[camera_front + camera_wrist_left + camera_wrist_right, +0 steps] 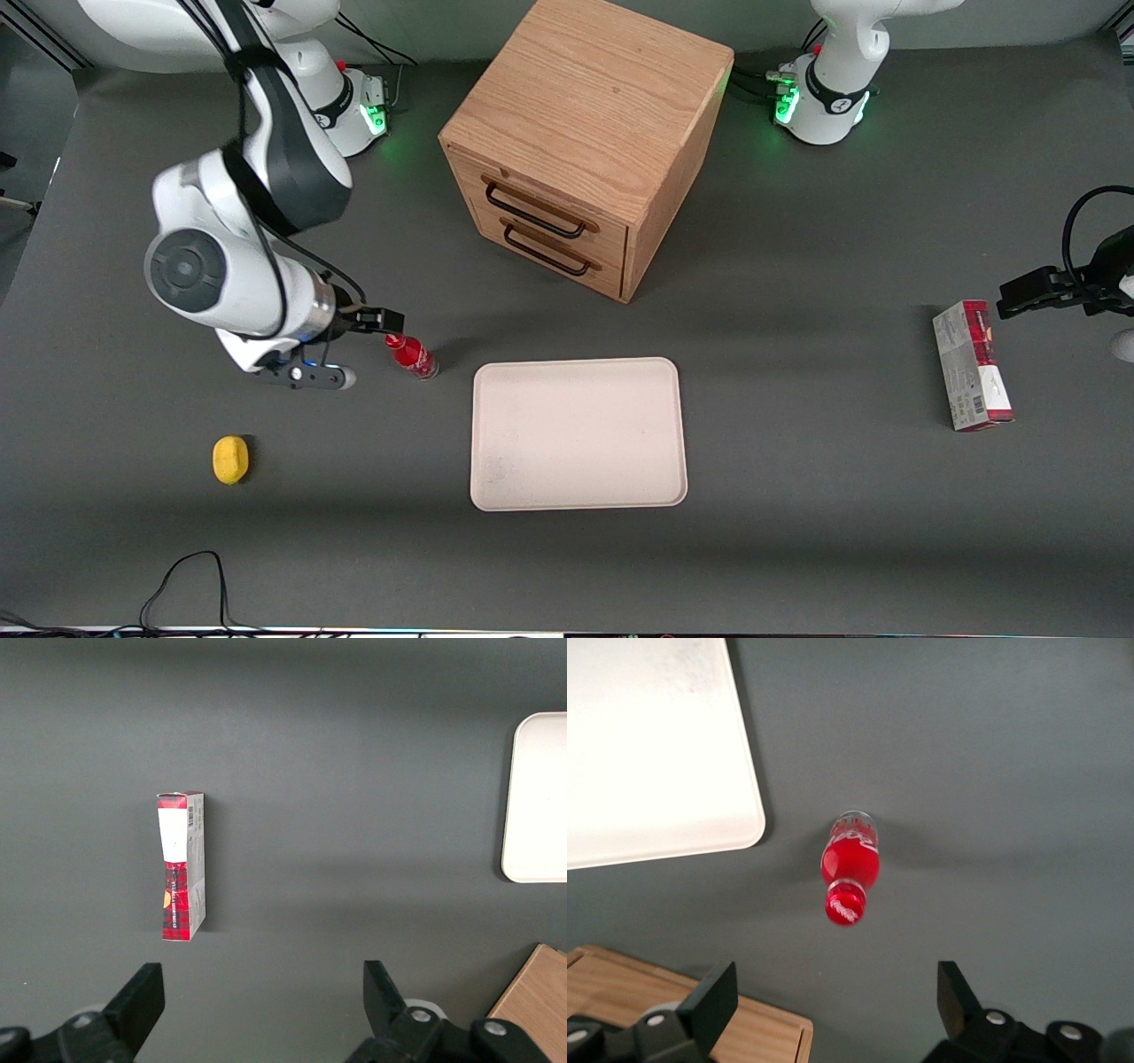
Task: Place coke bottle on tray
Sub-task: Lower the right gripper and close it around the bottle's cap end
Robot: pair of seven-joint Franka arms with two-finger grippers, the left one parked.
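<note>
We see the small red coke bottle (412, 355) with its red cap and clear base standing on the dark grey table (797, 532), just beside the large flat cream-white rectangular tray (578, 433) but not touching it; a strip of bare table shows between them in the right wrist view, where the bottle (850, 871) stands off the tray's rounded corner (656, 753). The bottle lies toward the working arm's end of the table from the tray, and the tray itself carries nothing.

The right arm's black two-finger gripper (359, 347) hangs just beside the bottle, toward the working arm's end. Its fingers are spread wide apart and grasp nothing. In the wrist view both dark fingertips (709, 1001) stand well clear of the bottle, which sits between their lines without contact.

We also note the wooden two-drawer cabinet (580, 142) farther from the front camera than the tray, a yellow lemon-like lump (230, 460) toward the working arm's end, and a red-and-grey carton (972, 365) lying flat toward the parked arm's end.
</note>
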